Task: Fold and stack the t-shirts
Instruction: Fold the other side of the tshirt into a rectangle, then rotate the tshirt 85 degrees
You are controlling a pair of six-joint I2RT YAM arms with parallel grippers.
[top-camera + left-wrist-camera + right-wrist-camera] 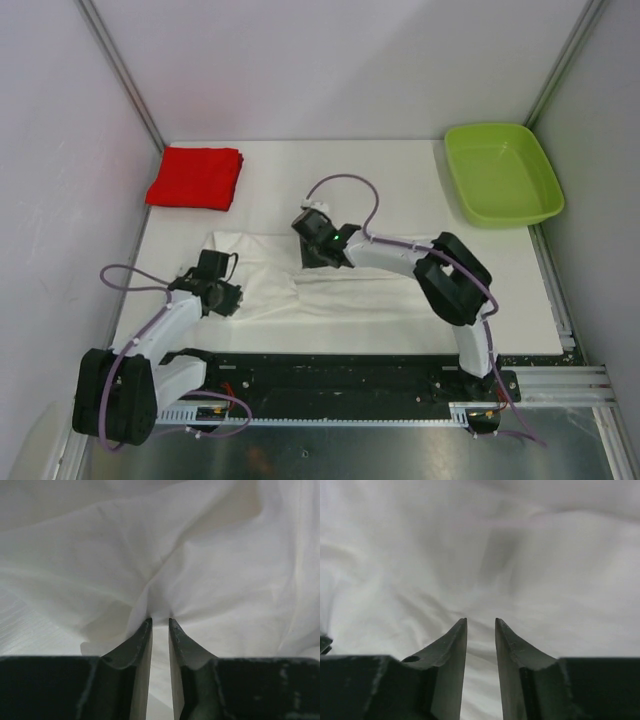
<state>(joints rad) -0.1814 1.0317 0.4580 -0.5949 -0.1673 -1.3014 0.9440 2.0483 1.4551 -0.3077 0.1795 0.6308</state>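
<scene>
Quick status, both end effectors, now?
Left end effector: nearly closed, pinching the white t-shirt.
Right end effector: narrow gap over the white t-shirt; grip cannot be told.

The table (400, 180) was just a plain white top. A red t-shirt (196, 178) sat folded up in the far left corner, and a lime-green tray (500, 175) was over in the far right corner, well apart from it. The white t-shirt (330, 295) lay rumpled across the middle toward the near edge, kinda blending into the surface.
</scene>
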